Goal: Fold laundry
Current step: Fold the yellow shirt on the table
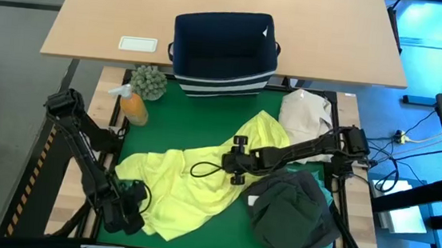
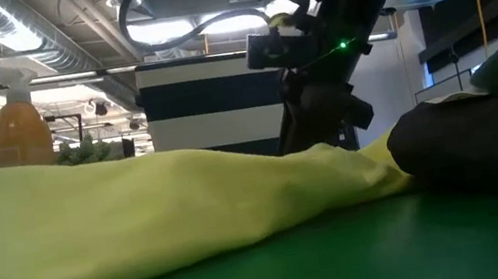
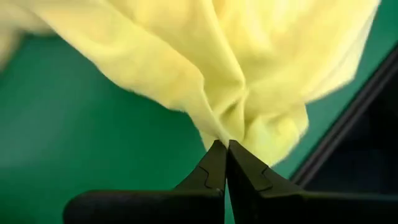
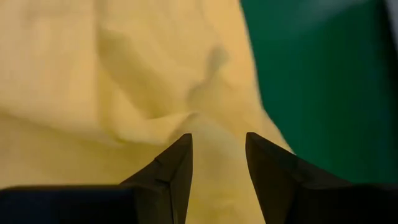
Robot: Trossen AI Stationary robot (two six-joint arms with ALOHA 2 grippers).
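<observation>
Soft, light, floppy bright yellow-green cloth shirt point(image 1: 200, 182) sprawled mid green table point(image 1: 197, 118): left fingers point(image 3: 214, 163) clenched on near-left edge, right fingers point(image 4: 180, 163) parted above w/o grip; take hem/corners, expect sag.

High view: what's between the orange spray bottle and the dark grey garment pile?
The bright yellow-green shirt spreads across the green mat between the orange spray bottle and the dark grey garment pile, with the right gripper over it. The high view shows this.
</observation>
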